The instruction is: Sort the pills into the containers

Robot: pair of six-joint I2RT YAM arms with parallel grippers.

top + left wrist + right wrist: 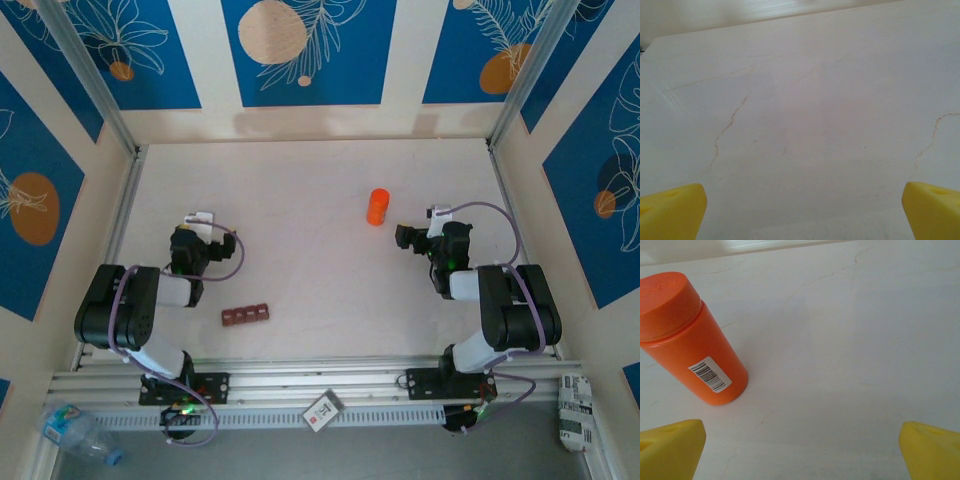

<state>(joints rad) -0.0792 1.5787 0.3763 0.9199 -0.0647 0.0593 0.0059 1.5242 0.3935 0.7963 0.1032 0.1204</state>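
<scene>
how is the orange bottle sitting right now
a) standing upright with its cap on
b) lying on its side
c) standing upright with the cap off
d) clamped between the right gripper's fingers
A: the orange bottle stands on the table with its cap on, ahead of the open right gripper and off to one side, not between its fingers.
</scene>
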